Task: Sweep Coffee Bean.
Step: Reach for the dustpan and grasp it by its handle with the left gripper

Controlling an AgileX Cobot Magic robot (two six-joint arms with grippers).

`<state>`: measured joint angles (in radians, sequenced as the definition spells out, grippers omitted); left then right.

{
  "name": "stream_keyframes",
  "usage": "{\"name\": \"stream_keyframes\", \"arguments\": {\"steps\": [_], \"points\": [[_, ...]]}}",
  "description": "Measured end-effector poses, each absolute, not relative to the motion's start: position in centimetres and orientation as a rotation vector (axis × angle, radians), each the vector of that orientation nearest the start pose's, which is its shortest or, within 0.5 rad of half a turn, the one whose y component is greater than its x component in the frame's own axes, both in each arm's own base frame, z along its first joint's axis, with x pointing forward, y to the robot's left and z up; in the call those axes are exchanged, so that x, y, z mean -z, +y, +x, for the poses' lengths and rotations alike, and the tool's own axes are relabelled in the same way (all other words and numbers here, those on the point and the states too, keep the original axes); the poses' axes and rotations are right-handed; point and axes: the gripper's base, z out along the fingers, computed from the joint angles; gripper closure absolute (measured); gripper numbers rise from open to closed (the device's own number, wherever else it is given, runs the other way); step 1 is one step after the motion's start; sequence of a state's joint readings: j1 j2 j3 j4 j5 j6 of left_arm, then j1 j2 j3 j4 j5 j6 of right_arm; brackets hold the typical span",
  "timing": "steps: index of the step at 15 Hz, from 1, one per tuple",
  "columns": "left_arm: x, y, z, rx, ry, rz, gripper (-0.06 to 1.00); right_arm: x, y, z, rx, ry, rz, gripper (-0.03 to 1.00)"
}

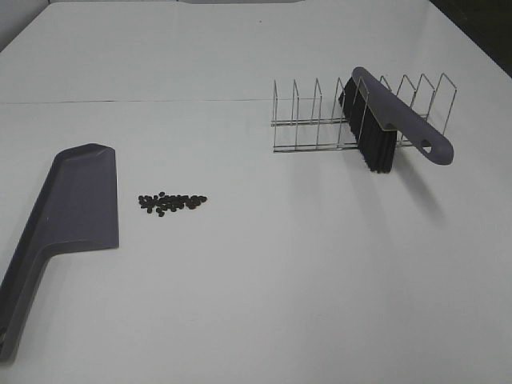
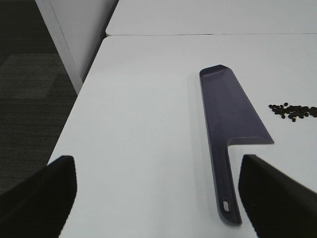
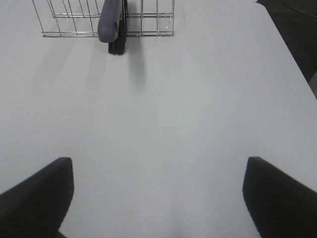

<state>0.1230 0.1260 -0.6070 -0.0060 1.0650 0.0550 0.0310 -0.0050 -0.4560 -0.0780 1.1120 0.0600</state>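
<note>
Bench (image 1: 280, 272): white and flat; carries everything listed below
Coffee bean (image 1: 171, 202): small loose cluster of dark beans lying on the bench, left of centre in the high view; near the dustpan's right edge but apart from it
Dustpan (image 1: 76, 200): dark grey-purple, lying flat at the left of the bench; wide part farther away, narrow handle running toward the near edge
Wire rack (image 1: 308, 120): metal, a row of upright dividers, on the far right of the bench, well apart from the beans
Brush (image 1: 384, 120): grey-purple back and handle, black bristles pointing down; stands in the rack, handle end sticking out toward the near right
Left pincer (image 2: 158, 198): jaws spread wide, gripping nothing; the dustpan's handle end lies on the bench ahead of the fingers; well above the bench
Right pincer (image 3: 158, 198): jaws spread wide, gripping nothing; faces the rack and brush across a stretch of bare bench
</note>
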Motion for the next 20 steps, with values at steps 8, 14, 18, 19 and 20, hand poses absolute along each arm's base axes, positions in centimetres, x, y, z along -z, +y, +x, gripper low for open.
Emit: {"name": "stream_keyframes", "arguments": {"steps": [8, 14, 18, 19, 20], "points": [[-33.5, 1.4, 12.1, -0.030, 2.382, -0.179, 0.13, -26.1, -0.6, -0.3, 0.041, 2.132, 0.035, 0.18], [-29.8, 0.9, 22.6, 0.262, 2.644, -0.182, 0.13, -26.1, -0.6, -0.3, 0.041, 2.132, 0.035, 0.18], [-23.3, -1.8, 26.9, 0.328, 2.911, -0.111, 0.13, -26.1, -0.6, -0.3, 0.041, 2.132, 0.035, 0.18], [-21.9, -3.3, 27.3, 0.286, 2.962, -0.079, 0.13, -26.1, -0.6, -0.3, 0.041, 2.132, 0.035, 0.18], [-20.6, -4.5, 27.7, 0.217, 2.997, -0.080, 0.13, -26.1, -0.6, -0.3, 0.041, 2.132, 0.035, 0.18]]}}
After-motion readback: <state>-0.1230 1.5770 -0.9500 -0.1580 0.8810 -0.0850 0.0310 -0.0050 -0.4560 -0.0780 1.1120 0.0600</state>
